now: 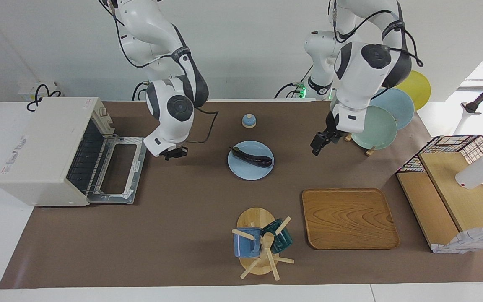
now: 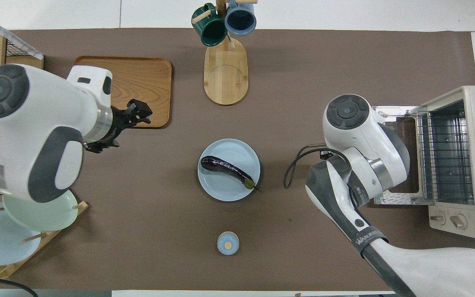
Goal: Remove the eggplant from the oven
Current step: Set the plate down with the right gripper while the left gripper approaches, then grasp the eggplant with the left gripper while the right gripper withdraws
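Note:
The dark purple eggplant [image 1: 253, 156] [image 2: 227, 168] lies on a light blue plate [image 1: 245, 174] [image 2: 221, 189] in the middle of the table. The white oven [image 1: 44, 147] [image 2: 468, 165] stands at the right arm's end, its door [image 1: 118, 167] folded down open and its wire rack bare. My right gripper [image 1: 175, 156] hangs shut and empty between the oven door and the plate; the arm's wrist hides it in the overhead view. My left gripper [image 1: 318, 149] [image 2: 142, 112] is open and empty, up in the air over the mat beside the plate, toward the left arm's end.
A wooden tray [image 1: 348, 218] and a mug stand with two mugs [image 1: 262, 243] lie farther from the robots than the plate. A small blue bell [image 1: 249, 121] sits nearer to the robots. A plate rack [image 1: 382, 121] and a wire-sided shelf [image 1: 455, 188] stand at the left arm's end.

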`<state>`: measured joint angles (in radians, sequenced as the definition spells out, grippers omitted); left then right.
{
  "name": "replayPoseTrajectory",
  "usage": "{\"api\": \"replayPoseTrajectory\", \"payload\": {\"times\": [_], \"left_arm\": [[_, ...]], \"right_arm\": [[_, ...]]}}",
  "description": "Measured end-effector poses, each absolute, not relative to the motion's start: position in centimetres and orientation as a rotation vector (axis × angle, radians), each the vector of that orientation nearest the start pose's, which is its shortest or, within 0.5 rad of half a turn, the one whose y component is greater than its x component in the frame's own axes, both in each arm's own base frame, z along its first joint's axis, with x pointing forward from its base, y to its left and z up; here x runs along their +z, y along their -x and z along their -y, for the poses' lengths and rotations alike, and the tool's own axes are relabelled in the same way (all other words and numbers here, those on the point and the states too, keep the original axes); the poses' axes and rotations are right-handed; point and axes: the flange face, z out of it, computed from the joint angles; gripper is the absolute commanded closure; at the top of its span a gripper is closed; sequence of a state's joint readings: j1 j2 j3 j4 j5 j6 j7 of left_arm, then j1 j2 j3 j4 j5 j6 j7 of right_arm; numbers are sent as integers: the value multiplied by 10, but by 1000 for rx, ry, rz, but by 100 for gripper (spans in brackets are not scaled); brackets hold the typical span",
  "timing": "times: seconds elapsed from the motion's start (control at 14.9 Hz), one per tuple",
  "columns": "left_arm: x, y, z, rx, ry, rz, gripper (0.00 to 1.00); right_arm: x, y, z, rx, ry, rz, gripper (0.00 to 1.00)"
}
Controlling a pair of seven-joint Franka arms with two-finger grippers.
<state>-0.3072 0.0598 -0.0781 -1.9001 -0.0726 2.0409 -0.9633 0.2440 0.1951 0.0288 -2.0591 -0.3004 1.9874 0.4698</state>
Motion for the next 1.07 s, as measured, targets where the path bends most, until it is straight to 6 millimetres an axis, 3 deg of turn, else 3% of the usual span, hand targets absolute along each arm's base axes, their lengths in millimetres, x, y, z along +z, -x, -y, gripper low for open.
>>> {"api": "replayPoseTrajectory", "payload": {"times": [0.13, 0.27, 0.4, 0.74, 0.87, 1.07], "left_arm": [[446, -530, 267, -53, 3037, 1244, 0], [412, -511, 306, -72, 2992, 1447, 0], [386, -493, 324, -45, 2957, 1498, 0], [358, -471, 353, 25, 2821, 1664, 0], [352, -463, 365, 43, 2758, 1751, 0], [348, -456, 374, 54, 2688, 1853, 0]], "right_arm": [[304, -532, -91, 255, 3444, -42, 100], [291, -529, -67, 238, 3431, -32, 100], [283, -524, -61, 228, 3440, 26, 100], [283, -523, -67, 230, 3486, 274, 100], [296, -526, -70, 294, 3484, 387, 100], [340, -534, -65, 386, 3473, 505, 100]]}}
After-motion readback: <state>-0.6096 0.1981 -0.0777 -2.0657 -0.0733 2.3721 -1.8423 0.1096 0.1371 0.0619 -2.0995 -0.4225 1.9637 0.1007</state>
